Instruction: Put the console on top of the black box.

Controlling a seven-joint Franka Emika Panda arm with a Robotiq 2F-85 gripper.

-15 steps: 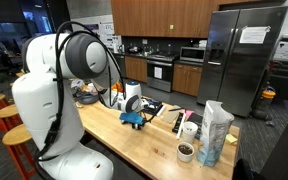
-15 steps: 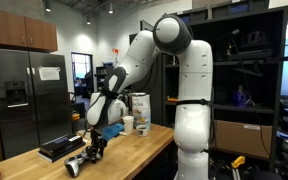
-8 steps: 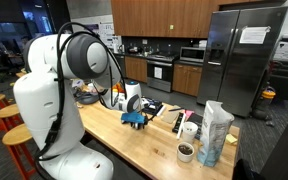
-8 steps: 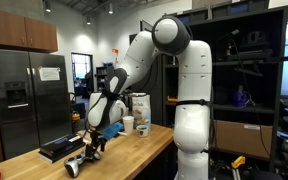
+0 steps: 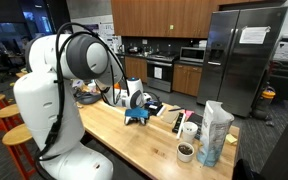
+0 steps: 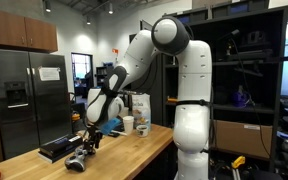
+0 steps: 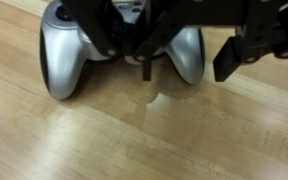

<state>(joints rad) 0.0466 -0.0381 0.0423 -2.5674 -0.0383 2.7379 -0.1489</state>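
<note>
When checking both exterior views, find the arm bent down with the pincer (image 5: 136,115) low over the wooden surface (image 5: 124,145). Locate the console (image 7: 62,60) directly beneath the pincer, best seen in the wrist view at the top of the frame: a silver game controller with two rounded grips, set against the pale wood. Note dark pincer parts crossing in front of the controller's middle, and one black finger (image 7: 229,62) just outside the grip on one side. Treat the pincer state as open, not clamped on the console. Likewise for the console itself: resting on the surface, not raised off it. Locate the black box (image 6: 56,148) on the same surface just beside the pincer, flat and low, with the console apart from it and not yet on top. In an exterior view, identify farther along the surface, well apart from the pincer, a white cup (image 5: 189,128), a white bowl (image 5: 185,151) and a printed bag (image 5: 216,132) standing upright near the surface's end. Beyond the pincer, toward the far wall, note a dark refrigerator (image 5: 244,60) and wooden cabinets (image 5: 159,15).
</note>
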